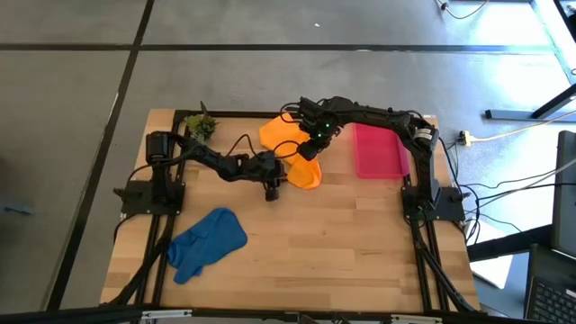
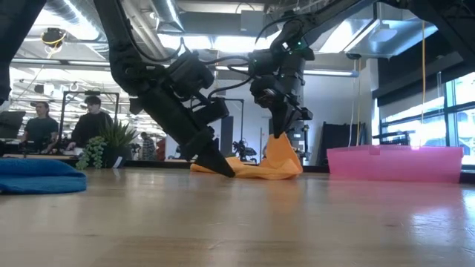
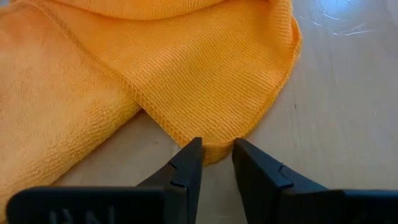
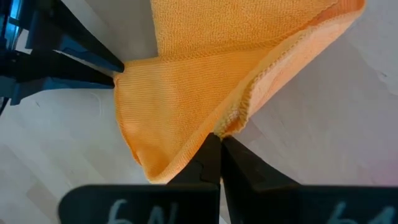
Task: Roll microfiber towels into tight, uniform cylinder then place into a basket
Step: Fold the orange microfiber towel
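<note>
While both arms work the orange towel (image 1: 290, 148) near the table's far middle, no towel is yet rolled and the basket (image 1: 378, 151) on the far right holds nothing visible. The right gripper (image 4: 219, 140) is pinched together on a hemmed edge of the orange towel and holds that edge raised off the wood, as the low view confirms. The left gripper (image 3: 216, 155) sits low at the towel's near corner, its fingers (image 3: 186, 168) narrowly apart with the corner's edge between their tips; whether they grip it cannot be told. The orange towel lies loosely folded and rumpled, not a cylinder. The blue towel (image 1: 207, 241) lies crumpled and untouched at the near left, well apart from both arms. Judgement: early stage; two rolls and two placements remain outstanding.
</note>
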Controlling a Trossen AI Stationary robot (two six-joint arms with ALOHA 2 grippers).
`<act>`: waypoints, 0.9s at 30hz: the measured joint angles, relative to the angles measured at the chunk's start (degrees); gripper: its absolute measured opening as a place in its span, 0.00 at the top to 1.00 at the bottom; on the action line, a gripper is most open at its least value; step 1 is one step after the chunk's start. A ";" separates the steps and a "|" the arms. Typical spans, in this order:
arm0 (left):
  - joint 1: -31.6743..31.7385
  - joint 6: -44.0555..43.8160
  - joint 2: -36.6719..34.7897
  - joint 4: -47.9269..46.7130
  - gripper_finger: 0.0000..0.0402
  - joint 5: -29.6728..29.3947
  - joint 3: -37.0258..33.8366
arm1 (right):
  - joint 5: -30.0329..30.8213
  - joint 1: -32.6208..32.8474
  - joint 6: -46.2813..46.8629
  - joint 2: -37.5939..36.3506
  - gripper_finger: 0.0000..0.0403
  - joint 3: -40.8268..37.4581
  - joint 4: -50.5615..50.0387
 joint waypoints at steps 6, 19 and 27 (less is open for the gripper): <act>0.35 -3.08 -2.40 -3.59 0.98 0.38 0.03 | 0.05 -0.79 -1.03 0.00 0.99 0.00 -0.66; 0.84 -9.35 -27.04 -18.81 1.00 -1.01 -0.13 | 10.03 -2.97 -7.72 -0.02 0.99 10.41 -11.11; 0.85 -7.81 -43.43 -39.63 1.00 -13.42 4.84 | 15.81 -2.95 -13.07 -0.02 0.99 23.19 -17.17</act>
